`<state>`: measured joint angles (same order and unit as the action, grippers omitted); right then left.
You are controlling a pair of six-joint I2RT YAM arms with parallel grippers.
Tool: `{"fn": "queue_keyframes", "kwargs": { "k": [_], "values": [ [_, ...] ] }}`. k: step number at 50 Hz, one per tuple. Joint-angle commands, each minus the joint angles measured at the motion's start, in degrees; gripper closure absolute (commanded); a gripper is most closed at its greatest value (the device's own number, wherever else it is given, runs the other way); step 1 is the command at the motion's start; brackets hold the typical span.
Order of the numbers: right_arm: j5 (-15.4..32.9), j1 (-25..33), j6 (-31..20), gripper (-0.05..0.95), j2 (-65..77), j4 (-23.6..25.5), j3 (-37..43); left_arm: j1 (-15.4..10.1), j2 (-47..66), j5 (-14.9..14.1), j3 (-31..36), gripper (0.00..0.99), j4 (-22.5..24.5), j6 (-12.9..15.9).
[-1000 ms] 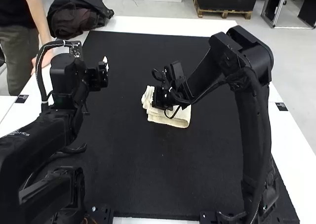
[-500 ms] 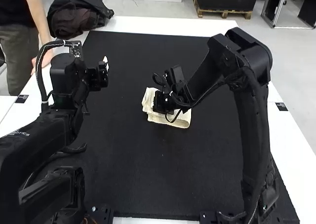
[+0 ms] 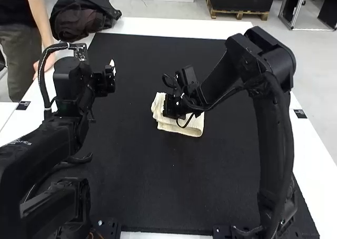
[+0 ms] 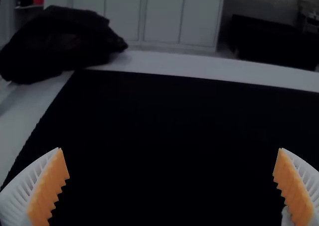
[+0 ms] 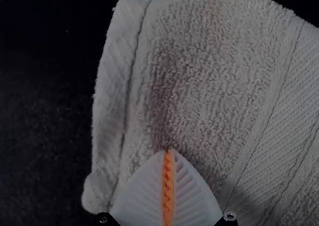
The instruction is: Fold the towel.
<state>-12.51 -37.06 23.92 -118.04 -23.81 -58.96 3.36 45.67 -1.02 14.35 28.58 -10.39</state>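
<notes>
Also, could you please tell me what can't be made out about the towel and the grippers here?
- High view: the middle of the towel, and so its layer count, hidden by the right gripper.
- Right wrist view: the rest of the towel, cut off by the edge; whether the closed fingertips touch it, given the downward angle.
- Left wrist view: what the pale patch is, mostly cut off.

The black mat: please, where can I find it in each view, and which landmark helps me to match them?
High view: the mat covers most of the white table, under the towel.
Left wrist view: it reaches to the table's white border, near the bag.
Right wrist view: dark surface beside the towel.
Landmark: towel for high and right wrist; bag for high and left wrist.
</notes>
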Motion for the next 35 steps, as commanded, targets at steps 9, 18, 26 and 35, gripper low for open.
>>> {"fn": "queue_keyframes", "kwargs": {
  "k": [9,18,26,35],
  "values": [
    [1.7,-2.05,-0.9,0.9,6.68,0.79,-1.07,-0.28,-1.55,0.93,-0.46,0.03,0.43,-0.42],
    [4.52,-2.67,-1.86,0.9,10.02,1.23,-2.04,-0.28,-2.78,1.54,-0.29,0.03,0.16,-0.42],
    [7.33,-1.61,-3.8,0.9,16.17,4.04,-3.27,-0.37,-5.33,2.16,0.06,0.03,-1.16,-0.33],
    [10.76,2.43,-5.38,0.9,26.63,6.06,-1.33,-0.37,-9.02,3.74,1.12,0.03,-2.91,-0.33]
  ]
}}
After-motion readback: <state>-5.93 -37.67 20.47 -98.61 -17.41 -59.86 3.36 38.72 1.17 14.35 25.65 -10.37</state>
